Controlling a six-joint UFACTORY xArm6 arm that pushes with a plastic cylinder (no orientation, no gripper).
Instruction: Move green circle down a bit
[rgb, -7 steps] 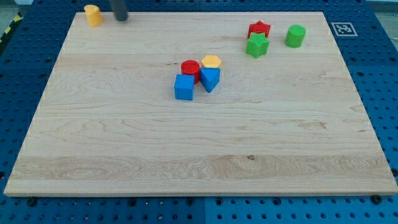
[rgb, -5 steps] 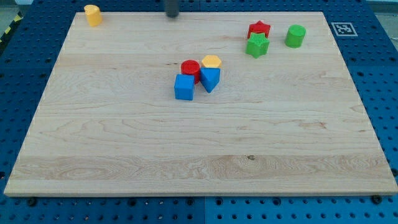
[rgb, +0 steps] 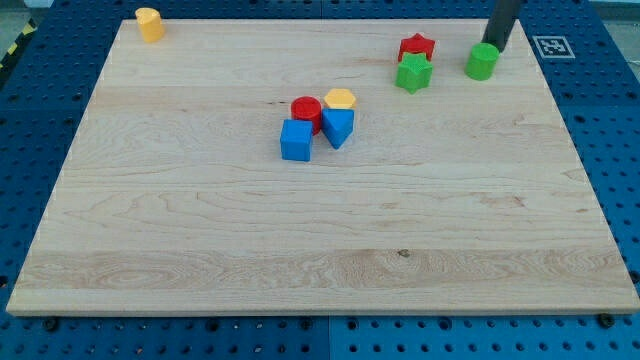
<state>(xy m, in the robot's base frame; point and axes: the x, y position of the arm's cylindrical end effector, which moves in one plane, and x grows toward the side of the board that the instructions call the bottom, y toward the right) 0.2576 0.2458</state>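
Note:
The green circle (rgb: 481, 62), a short green cylinder, stands near the view's top right on the wooden board (rgb: 320, 230). My tip (rgb: 496, 46) is right at its top right edge, touching or almost touching it. The dark rod rises from there out of the view's top. A green star block (rgb: 413, 73) lies to the left of the green circle, with a red star block (rgb: 417, 47) just above it.
A cluster sits left of centre: a red cylinder (rgb: 306, 110), a yellow hexagon block (rgb: 340, 99), a blue cube (rgb: 296, 140) and a blue triangle block (rgb: 338, 127). A yellow block (rgb: 149, 23) stands in the top left corner. A marker tag (rgb: 552, 46) lies off the board's top right.
My tip has swept along the view's top from near the yellow block at the left to the green circle at the right. The green circle has shifted slightly down and right.

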